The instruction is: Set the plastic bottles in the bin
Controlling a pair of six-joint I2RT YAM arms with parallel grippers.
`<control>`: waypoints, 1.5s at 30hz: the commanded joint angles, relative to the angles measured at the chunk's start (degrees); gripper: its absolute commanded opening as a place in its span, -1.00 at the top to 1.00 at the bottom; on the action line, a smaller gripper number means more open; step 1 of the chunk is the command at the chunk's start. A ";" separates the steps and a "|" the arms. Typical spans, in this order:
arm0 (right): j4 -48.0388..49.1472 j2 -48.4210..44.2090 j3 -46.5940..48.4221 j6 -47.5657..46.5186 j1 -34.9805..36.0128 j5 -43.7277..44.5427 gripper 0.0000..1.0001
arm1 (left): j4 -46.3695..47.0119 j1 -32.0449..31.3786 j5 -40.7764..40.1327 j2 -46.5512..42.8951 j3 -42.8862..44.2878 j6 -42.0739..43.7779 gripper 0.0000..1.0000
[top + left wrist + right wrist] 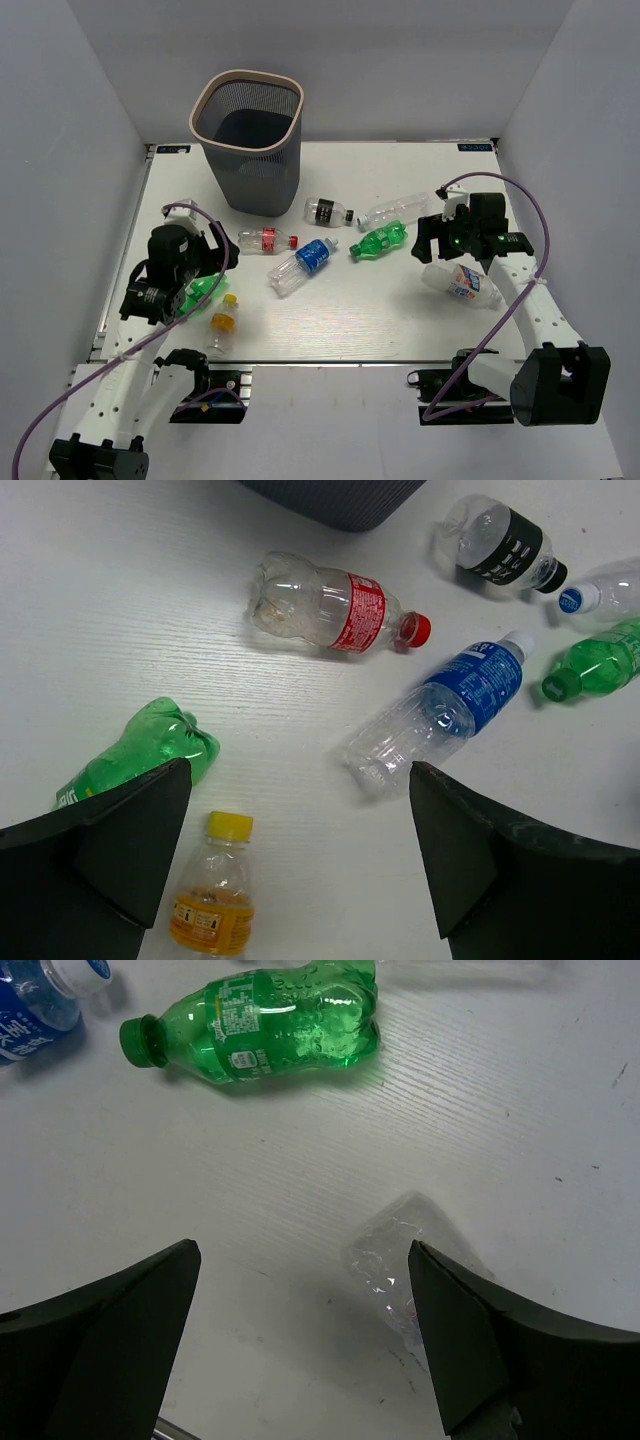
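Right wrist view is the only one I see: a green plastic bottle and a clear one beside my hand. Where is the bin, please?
Observer: The tall dark grey wire-mesh bin stands upright on the far side of the white table, toward the left.
Operator: How many bottles are on the table?
Observer: I count eight small plastic bottles.
Operator: And the left hand?
Observer: The left hand is open, with a crumpled green plastic bottle beside one finger.
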 commanded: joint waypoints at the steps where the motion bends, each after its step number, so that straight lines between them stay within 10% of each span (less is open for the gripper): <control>1: 1.78 -1.31 -0.27 -1.08 -0.03 -2.78 -0.81 | 0.88 0.00 -0.12 0.03 -0.81 -0.39 -0.99; 10: -7.09 0.36 0.17 -20.85 -0.03 -15.96 -0.69 | -0.35 0.00 -2.22 1.18 -0.29 2.51 -0.99; 12: -6.83 0.44 0.26 -21.39 -0.03 -16.41 -0.27 | -1.92 0.00 -3.72 2.57 0.32 3.04 -0.99; 13: -6.65 1.05 0.34 -21.30 -0.03 -16.50 0.49 | -2.72 0.00 -5.72 3.19 0.33 3.04 -0.99; 15: -6.83 1.41 0.70 -21.48 -0.03 -16.67 0.92 | -4.82 0.00 -8.63 5.55 1.73 3.04 -0.94; 17: -6.92 1.32 0.87 -22.52 0.40 -17.11 0.57 | -6.59 -0.61 -12.33 7.06 2.26 1.64 -0.65; 20: -6.74 0.80 0.17 -22.97 0.23 -16.85 -0.69 | -7.46 -0.61 -12.34 11.97 3.40 1.02 -0.46; 21: -6.48 0.88 0.08 -23.06 0.15 -16.76 -0.81 | -7.47 -0.61 -13.03 13.81 3.40 1.02 -0.49; 29: -5.60 0.53 -1.68 -23.59 0.14 -17.47 -0.81 | -12.74 -0.61 -18.93 29.03 12.27 5.75 -0.83; 45: -4.89 0.88 -1.85 -23.76 -0.21 -16.32 -0.81 | -14.16 -1.14 -8.91 40.90 14.40 22.82 -0.83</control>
